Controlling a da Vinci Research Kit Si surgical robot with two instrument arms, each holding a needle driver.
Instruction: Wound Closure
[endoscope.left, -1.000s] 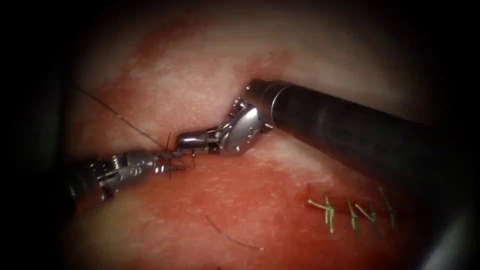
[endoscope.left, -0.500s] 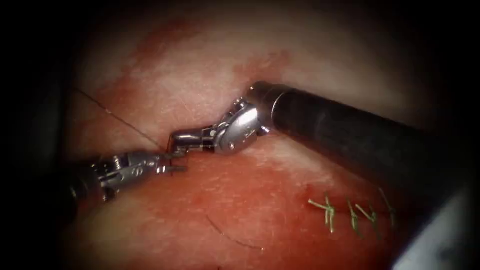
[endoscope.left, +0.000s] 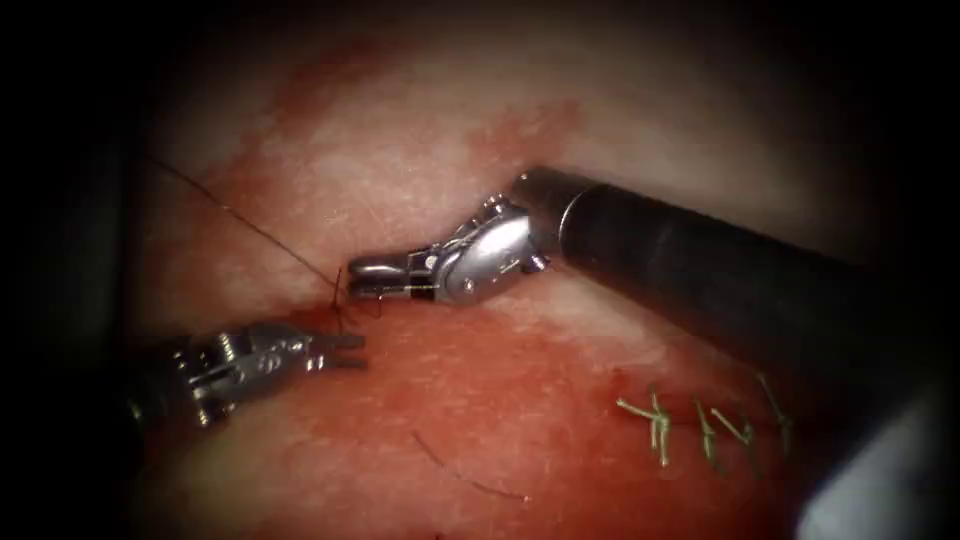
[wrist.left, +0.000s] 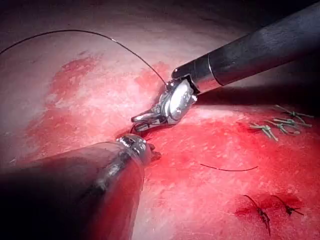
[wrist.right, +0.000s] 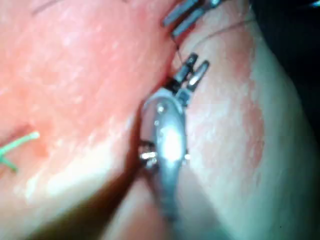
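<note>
Red-stained pale pork tissue (endoscope.left: 450, 170) fills the background. The right silver needle driver (endoscope.left: 352, 281) sits open beside the dark curved needle (endoscope.left: 338, 300), standing in the cut. At eight o'clock, the left driver (endoscope.left: 352, 350) gapes, empty.

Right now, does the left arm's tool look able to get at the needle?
Probably yes. The left tool has open, empty jaws just below the needle, which seems to stand in the tissue, with nothing between them. The right tool sits close at the needle's other side.
</note>
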